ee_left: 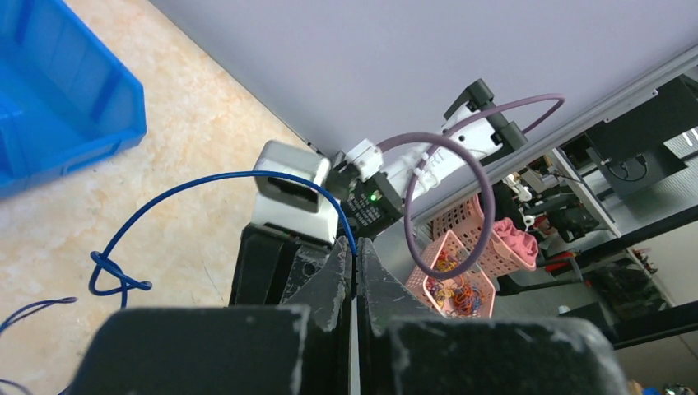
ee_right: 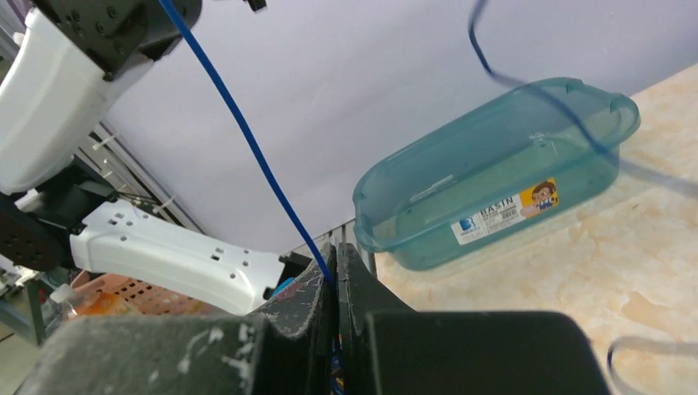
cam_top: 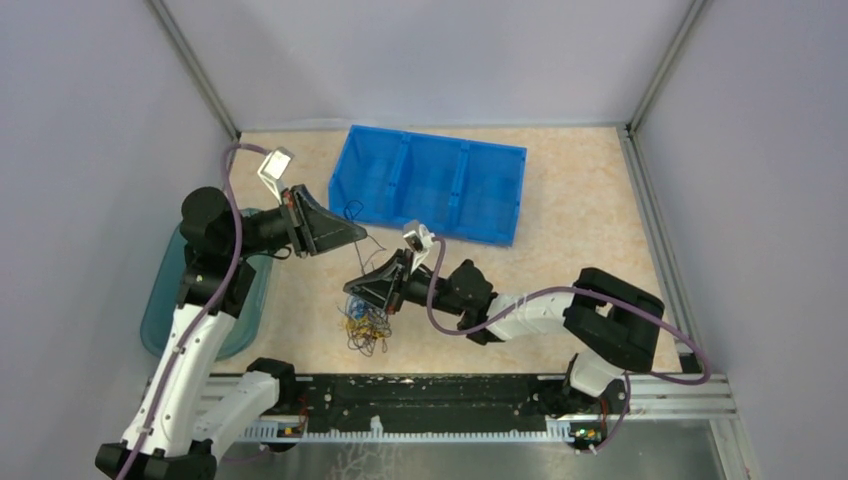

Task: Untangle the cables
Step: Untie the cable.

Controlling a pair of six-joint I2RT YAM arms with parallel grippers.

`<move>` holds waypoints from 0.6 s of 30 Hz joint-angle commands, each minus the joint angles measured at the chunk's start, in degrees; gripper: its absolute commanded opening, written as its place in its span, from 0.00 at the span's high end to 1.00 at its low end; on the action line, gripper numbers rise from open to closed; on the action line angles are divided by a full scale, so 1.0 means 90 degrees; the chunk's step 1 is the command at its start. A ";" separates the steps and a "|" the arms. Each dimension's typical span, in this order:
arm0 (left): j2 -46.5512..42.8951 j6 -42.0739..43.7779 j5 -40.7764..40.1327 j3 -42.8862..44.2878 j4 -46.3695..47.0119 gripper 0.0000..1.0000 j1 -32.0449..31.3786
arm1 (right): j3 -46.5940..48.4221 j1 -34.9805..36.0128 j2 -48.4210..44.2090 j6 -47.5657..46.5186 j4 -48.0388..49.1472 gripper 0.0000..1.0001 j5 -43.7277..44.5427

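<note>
A tangle of thin black, blue and yellow-orange cables [cam_top: 366, 325] hangs in the air below my right gripper. My left gripper [cam_top: 362, 233] is shut on one blue cable [ee_left: 214, 177], which runs from its jaws in an arc to a knot [ee_left: 111, 276]. My right gripper [cam_top: 352, 290] is just above the tangle and is shut on the same-coloured blue cable [ee_right: 247, 136], which rises straight up to the left arm. The stretch of cable between the two grippers looks taut.
A blue three-compartment bin [cam_top: 430, 185] stands at the back centre. A teal basin [cam_top: 170, 295] sits at the left under my left arm and shows in the right wrist view [ee_right: 494, 173]. Pink baskets [ee_left: 461, 276] stand off the table.
</note>
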 commanded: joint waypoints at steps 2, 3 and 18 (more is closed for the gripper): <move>0.0011 0.0020 -0.0151 0.0480 0.0632 1.00 0.0026 | -0.0365 0.0068 -0.0113 0.0087 0.0331 0.97 0.0101; 0.0048 0.0023 -0.0181 0.0542 0.0643 1.00 0.0025 | -0.0413 0.0070 -0.0107 0.0077 0.0318 0.97 0.0112; 0.0612 0.0219 -0.0334 0.1830 0.0929 1.00 0.0027 | -0.1027 0.0071 0.0230 -0.0051 0.0301 0.98 0.0329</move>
